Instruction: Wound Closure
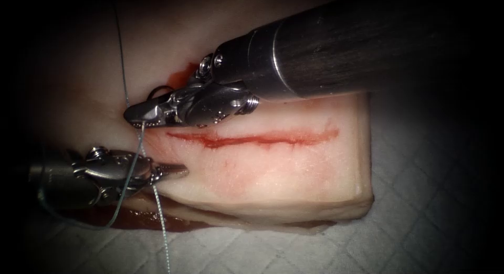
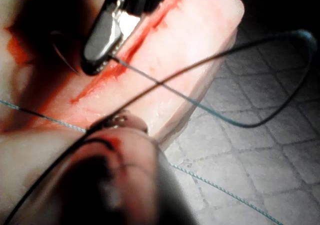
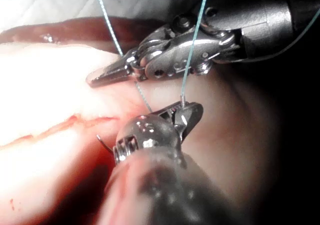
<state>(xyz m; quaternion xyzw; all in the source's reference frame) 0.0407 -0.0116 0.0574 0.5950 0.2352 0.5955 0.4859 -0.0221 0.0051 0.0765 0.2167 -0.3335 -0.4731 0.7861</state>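
Note:
The tissue (image 1: 294,174) has a long red cut (image 1: 252,140) running across its top. At the cut's left end my right tool (image 1: 137,116) (image 3: 187,112) is shut on the needle (image 1: 140,126), near the end where the thread joins it. From there the thread (image 3: 192,45) runs down past my left tool (image 1: 181,170) (image 3: 95,79). That tool lies at the tissue's near left edge with its jaws together. Thread crosses near their base; I cannot tell whether it is pinched. A thin dark curved piece (image 1: 157,90) (image 2: 60,50) sits beside the right tool; it is part of the needle.
Red fluid (image 1: 186,72) stains the tissue behind the right tool. More thread (image 1: 122,53) rises to the back, and a light strand (image 1: 164,232) trails forward over the quilted cloth (image 1: 420,200). A dark loop of thread (image 2: 280,110) hangs off the tissue's side.

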